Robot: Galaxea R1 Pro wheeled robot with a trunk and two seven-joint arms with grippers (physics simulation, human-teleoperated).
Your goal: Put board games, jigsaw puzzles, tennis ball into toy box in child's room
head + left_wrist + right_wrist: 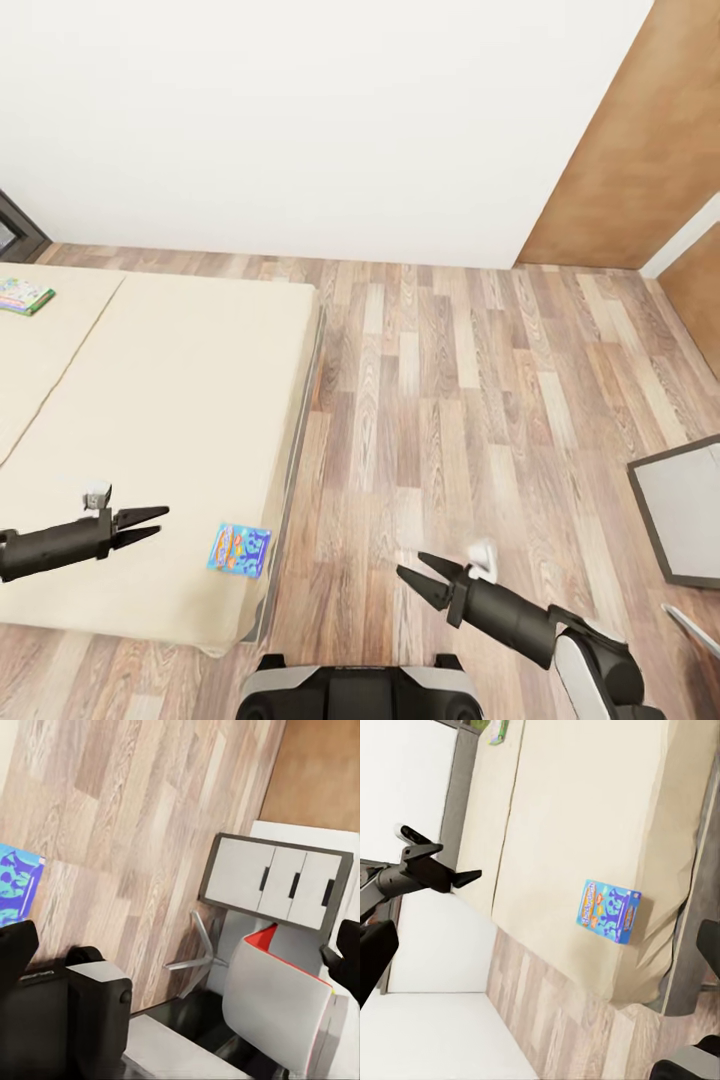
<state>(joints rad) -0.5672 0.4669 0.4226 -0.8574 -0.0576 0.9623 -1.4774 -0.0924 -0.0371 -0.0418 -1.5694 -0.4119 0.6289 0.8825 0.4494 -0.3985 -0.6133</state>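
A blue board game (240, 550) lies flat near the front corner of the beige bed (170, 400); it is also seen as the blue board game (609, 910) and its edge (16, 885). A second, greenish board game (25, 296) rests at the bed's far left. My left gripper (160, 520) hovers open over the mattress, a short way left of the blue game. My right gripper (409, 563) is open above the wood floor, right of the bed. A corner of the table (690, 500) shows at the right. The toy box, jigsaw puzzles and tennis ball are out of view.
Wood-plank floor (450, 380) stretches between the bed and the table, with a white wall (300, 120) behind. The left wrist view takes in a white drawer unit (277, 881), chair legs (196, 956) and my own base (82, 1020).
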